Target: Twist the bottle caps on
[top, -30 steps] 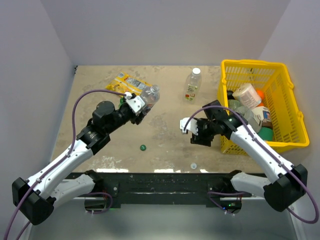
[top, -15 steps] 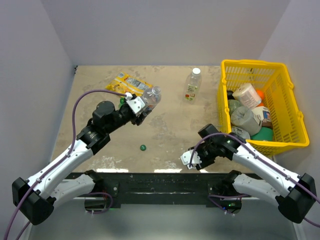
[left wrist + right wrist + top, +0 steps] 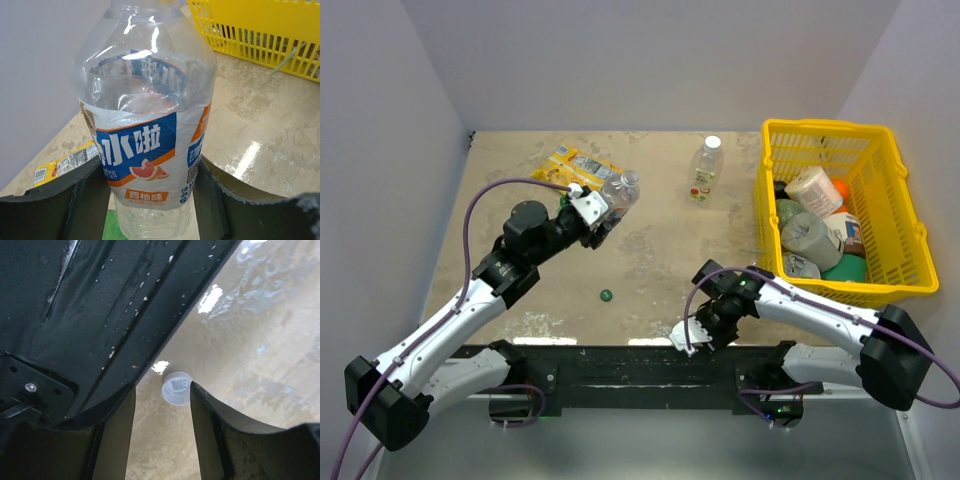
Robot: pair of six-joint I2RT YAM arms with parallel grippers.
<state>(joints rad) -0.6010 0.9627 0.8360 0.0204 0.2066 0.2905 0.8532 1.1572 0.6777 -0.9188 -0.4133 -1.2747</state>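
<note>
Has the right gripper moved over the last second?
Yes. The right gripper has swung away from the yellow basket, back to the black base rail; a white cap now lies between its jaws.

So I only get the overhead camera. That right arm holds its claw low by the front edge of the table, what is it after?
Observer: A white cap lying on the table; the right gripper has an open finger on each side of it.
Operator: And what's printed on the one in the other claw?
Observer: The clear bottle clamped in the left gripper has a blue label band with white characters and a grapefruit slice.
</note>
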